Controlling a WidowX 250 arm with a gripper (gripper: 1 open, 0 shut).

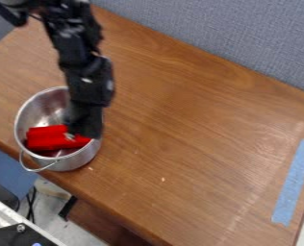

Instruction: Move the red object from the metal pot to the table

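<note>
The metal pot (33, 106) stands on the table (206, 125) near its front left corner. Its wire handle (37, 166) hangs over the table's front edge. The red object (47, 140) lies inside the pot, toward the front. My gripper (83, 132) reaches down into the pot's right side. Its dark fingers are shut and cover the right end of the red object. They touch it or are very close, and I cannot see a grip on it.
A strip of light blue tape (293, 181) lies near the table's right edge. A grey-blue wall (244, 38) runs behind the table. The table's front edge drops off just below the pot.
</note>
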